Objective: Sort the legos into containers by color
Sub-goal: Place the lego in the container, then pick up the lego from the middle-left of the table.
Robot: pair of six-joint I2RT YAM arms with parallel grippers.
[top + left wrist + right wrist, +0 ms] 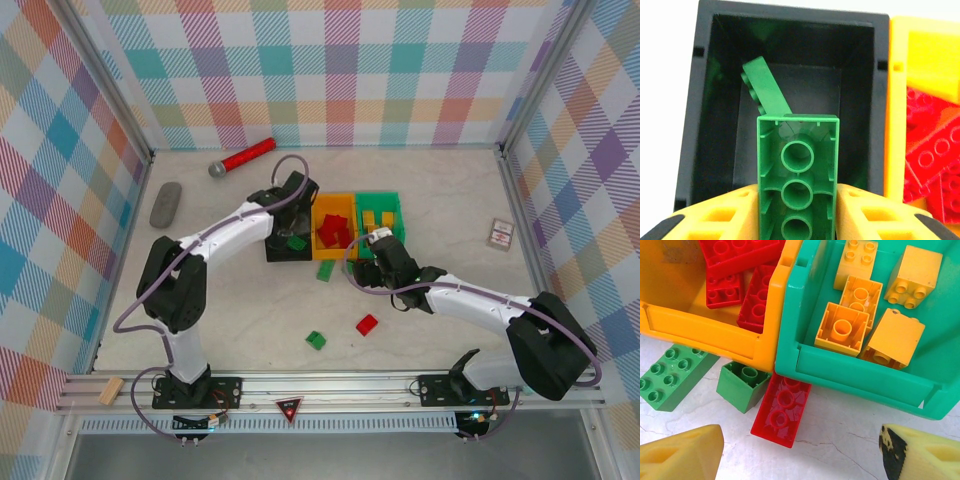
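The desk (440, 200) carries three bins touching in a row: a black bin (790, 10), an orange bin (705, 332) with red bricks and a green bin (855, 370) with yellow-orange ones. The left arm (225, 230) reaches over the black bin. The left jaws are clenched on a long green brick (797, 165), hollow side towards the wrist camera, above the bin's opening. The right arm (470, 300) hangs in front of the other two bins, with the right jaws spread wide and holding nothing.

The step in hand looks like dropping this brick. It sits well inside the black walls, so letting go squarely and lifting straight up should do. A leaning green brick (765, 90) already inside could tip it, so a low release is safer.

Under the right jaws lie a flat green brick (672, 375), a red brick (781, 410) and a small green brick (742, 385). All three are pressed against the bin fronts, so each is best gripped across its free sides.
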